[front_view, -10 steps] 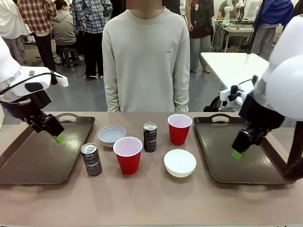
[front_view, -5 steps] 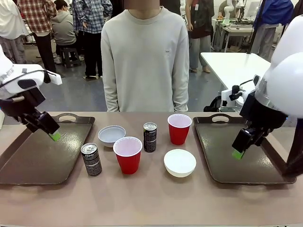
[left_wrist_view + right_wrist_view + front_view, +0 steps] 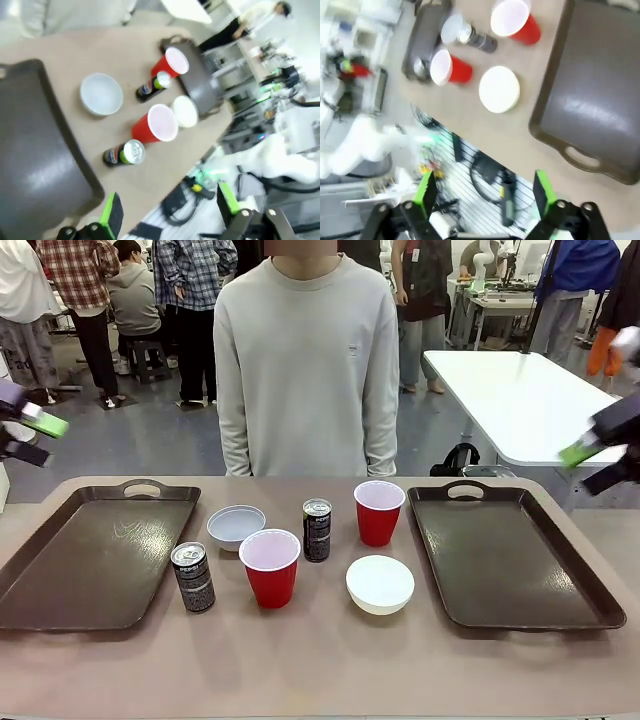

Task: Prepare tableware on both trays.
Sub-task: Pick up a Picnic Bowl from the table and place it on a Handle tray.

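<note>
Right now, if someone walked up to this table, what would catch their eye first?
Two red cups pop out in the middle of the table, among white bowls and dark cans. The left tray and the right tray flank them, both bare. A person in a pale sweater stands at the far edge.

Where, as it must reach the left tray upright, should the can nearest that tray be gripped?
Probably around the can at its round mid-body, coming down from above and squeezing front to back: it stands upright, with the left tray close on one side and a red cup on the other.
</note>
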You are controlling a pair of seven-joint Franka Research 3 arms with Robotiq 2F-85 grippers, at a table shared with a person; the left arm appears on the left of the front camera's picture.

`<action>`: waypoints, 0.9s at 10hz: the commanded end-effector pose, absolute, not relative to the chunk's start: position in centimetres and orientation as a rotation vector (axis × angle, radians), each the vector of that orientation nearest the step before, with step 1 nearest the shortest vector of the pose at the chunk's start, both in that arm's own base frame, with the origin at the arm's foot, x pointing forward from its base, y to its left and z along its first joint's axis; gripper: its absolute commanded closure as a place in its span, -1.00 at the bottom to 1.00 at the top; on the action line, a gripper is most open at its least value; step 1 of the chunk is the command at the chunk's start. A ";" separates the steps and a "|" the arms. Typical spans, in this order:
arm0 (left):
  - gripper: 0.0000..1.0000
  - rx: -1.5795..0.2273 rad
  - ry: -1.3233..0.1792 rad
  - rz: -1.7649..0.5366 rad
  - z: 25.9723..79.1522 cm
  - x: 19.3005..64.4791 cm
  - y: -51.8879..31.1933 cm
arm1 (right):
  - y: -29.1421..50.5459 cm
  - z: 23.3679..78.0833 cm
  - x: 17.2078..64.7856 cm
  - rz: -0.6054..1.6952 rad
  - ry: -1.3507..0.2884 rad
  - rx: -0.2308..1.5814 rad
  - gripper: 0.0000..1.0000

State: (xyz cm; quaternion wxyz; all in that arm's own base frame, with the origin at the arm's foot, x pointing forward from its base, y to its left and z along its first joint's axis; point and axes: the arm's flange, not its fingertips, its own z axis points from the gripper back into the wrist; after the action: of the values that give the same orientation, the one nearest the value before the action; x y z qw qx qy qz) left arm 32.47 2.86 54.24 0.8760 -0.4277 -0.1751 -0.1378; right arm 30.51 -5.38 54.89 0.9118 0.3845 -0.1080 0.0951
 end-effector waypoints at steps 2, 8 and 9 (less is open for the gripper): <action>-1.00 -0.913 -0.235 -0.132 51.4 34.2 9.0 | -10.4 52.6 30.2 -0.054 -0.204 0.920 -1.00; -1.00 -1.077 -0.175 -0.055 46.2 33.2 15.1 | -15.8 49.1 26.9 -0.121 -0.128 1.022 -1.00; -1.00 -1.085 -0.180 -0.050 46.3 32.6 15.5 | -16.0 49.0 26.6 -0.139 -0.130 1.020 -1.00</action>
State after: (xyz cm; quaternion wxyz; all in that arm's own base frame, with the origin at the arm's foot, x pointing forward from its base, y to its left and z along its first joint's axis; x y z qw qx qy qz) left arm 32.84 15.28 46.32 0.8611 -0.5024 -0.0756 -0.0187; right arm 26.75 -15.91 49.41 0.8761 0.4742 -0.0527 -0.0693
